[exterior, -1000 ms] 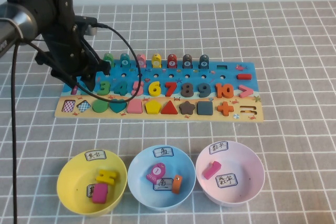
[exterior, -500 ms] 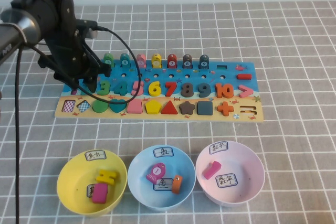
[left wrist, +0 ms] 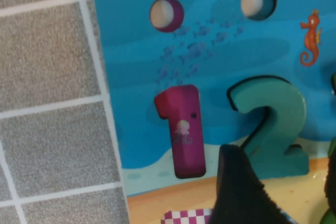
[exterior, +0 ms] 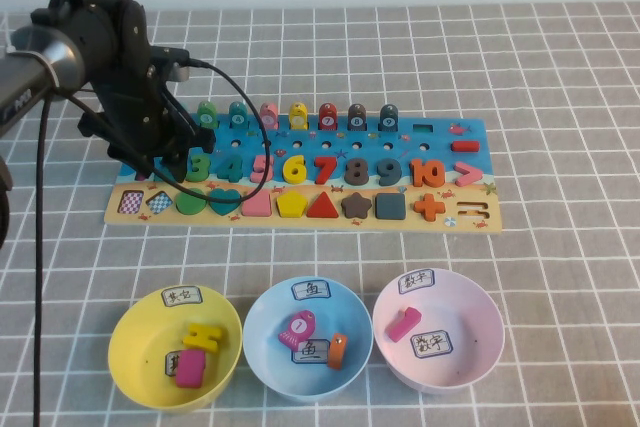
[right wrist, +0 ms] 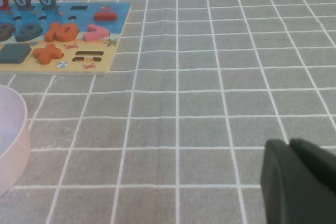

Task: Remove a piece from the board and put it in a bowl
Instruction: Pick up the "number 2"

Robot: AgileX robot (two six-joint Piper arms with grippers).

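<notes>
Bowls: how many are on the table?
3, in a row in front of the board: yellow bowl left, blue bowl middle, pink bowl right.

A long wooden puzzle board lies across the middle of the frame, carrying a row of raised numerals that read 3, 4, 5, 6, 7, 8, 9 and 10, with a plus sign and a greater-than sign at its right end. The left wrist view shows a magenta numeral "1" beside the teal numeral "2" on the same board. White labels with Chinese characters mark the yellow bowl, light blue bowl and pale pink bowl; the characters are too small to read surely.
</notes>
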